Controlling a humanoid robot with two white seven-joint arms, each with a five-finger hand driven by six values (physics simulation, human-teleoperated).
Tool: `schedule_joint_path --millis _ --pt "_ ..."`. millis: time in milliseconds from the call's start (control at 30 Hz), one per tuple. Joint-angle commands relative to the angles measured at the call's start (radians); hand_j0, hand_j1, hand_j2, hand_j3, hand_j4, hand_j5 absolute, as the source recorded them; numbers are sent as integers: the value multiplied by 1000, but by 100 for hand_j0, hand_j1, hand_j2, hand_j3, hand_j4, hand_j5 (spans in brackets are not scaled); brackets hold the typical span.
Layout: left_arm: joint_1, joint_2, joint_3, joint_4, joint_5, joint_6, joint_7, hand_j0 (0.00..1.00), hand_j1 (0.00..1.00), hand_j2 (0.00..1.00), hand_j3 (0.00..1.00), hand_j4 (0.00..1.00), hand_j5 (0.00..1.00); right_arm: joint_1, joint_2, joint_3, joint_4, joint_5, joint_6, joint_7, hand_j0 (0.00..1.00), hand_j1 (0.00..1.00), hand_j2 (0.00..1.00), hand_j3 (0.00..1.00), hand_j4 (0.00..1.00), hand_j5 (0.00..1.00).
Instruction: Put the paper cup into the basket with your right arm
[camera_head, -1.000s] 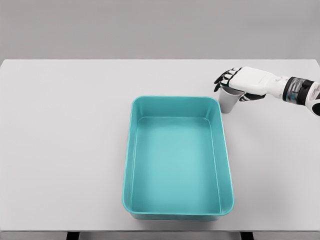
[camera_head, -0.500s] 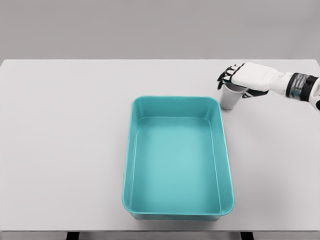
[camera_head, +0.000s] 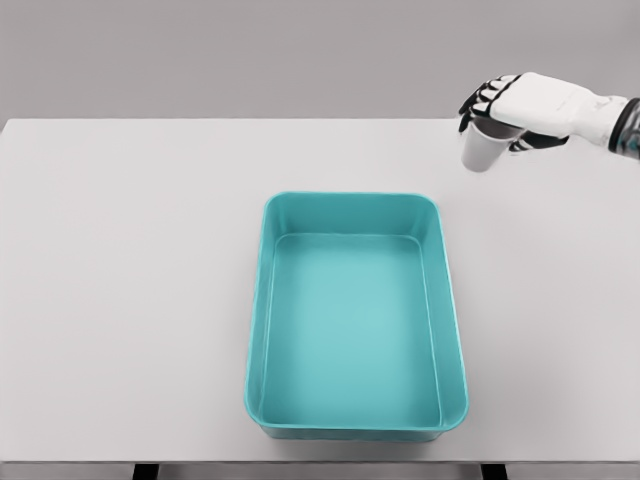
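Right robot hand grips paper cup w/ fingers.

Right hand covers paper cup rim; forearm cut off at right edge.

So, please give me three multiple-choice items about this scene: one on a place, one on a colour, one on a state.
1. Where is the small white paper cup?
A. inside the basket
B. beyond the basket's far right corner
C. at the table's left edge

2. What colour is the rectangular plastic basket?
A. teal
B. red
C. yellow

3. What is the white right hand doing?
A. resting open
B. gripping the cup
C. touching the basket

Answers: 1 B, the cup shows up and right of the basket; 2 A, its walls are teal; 3 B, the fingers wrap the cup's top.
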Motion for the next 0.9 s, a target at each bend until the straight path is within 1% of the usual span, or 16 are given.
schedule_joint_path --millis 0,167,233,300,367,433,567,867 --pt "2 0 0 0 0 0 0 100 100 100 100 100 100 -2 0 -1 -2 -9 1 0 62 62 62 62 62 62" --pt "2 0 0 0 0 0 0 100 100 100 100 100 100 -61 1 -1 -48 -9 1 0 62 62 62 62 62 62" --pt "2 0 0 0 0 0 0 100 100 100 100 100 100 -77 6 0 -49 -9 1 0 62 62 62 62 62 62" --pt "2 0 0 0 0 0 0 100 100 100 100 100 100 -77 7 2 -71 -9 1 0 59 59 59 59 59 59" --pt "2 0 0 0 0 0 0 100 100 100 100 100 100 -77 0 2 -120 -11 1 0 56 56 56 56 56 56" --pt "2 0 1 0 0 0 0 100 100 100 100 100 100 -75 -3 2 -151 -11 1 0 56 56 56 56 56 56" --pt "2 0 0 0 0 0 0 100 100 100 100 100 100 -69 -2 2 -186 -41 1 0 56 56 56 56 56 56" --pt "2 0 1 0 0 0 0 100 100 100 100 100 100 -49 -3 2 -275 -64 1 0 55 55 55 55 55 55"
